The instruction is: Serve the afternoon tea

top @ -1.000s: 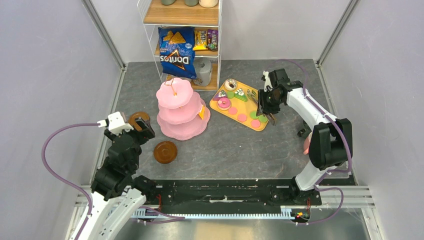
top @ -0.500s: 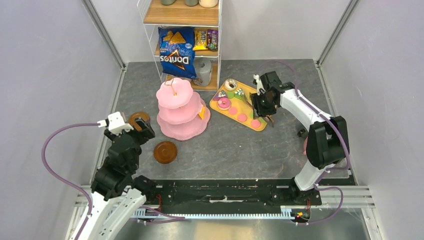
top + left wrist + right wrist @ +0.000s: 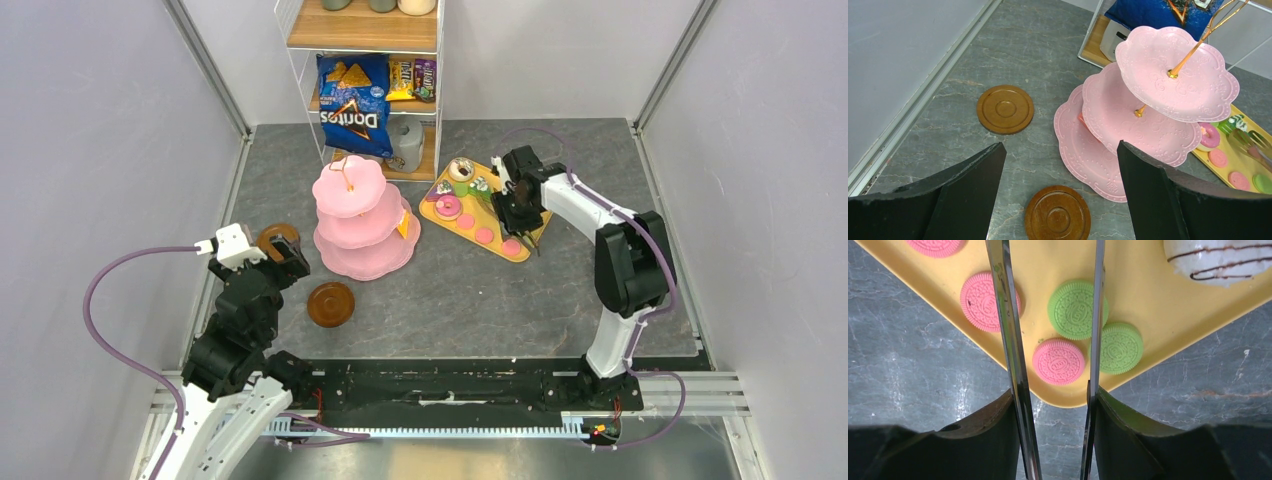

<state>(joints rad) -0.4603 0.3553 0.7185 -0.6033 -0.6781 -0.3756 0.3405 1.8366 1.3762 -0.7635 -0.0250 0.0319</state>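
The pink three-tier stand point(image 3: 350, 215) stands left of centre, with a small cake slice point(image 3: 404, 223) on a lower tier. A yellow tray point(image 3: 524, 253) holds donuts and macarons. My right gripper point(image 3: 520, 205) is shut on metal tongs point(image 3: 1007, 315). The tongs' arms are apart and straddle a green macaron point(image 3: 1078, 309), with a pink macaron point(image 3: 1058, 361) and a second green one point(image 3: 1120, 347) close by. My left gripper point(image 3: 1059, 150) is open and empty above a brown saucer point(image 3: 1057, 214). The other saucer point(image 3: 1005, 108) lies farther right. The mugs are out of view.
A wire shelf point(image 3: 365, 40) at the back holds a blue Doritos bag point(image 3: 352, 105) and snack packets. A white iced donut point(image 3: 1215, 260) and a pink donut point(image 3: 449, 207) sit on the tray. Grey walls close in both sides.
My right arm has moved left and nearer to the tray, carrying the tongs over the macarons at the tray's near corner. The left arm has not moved.
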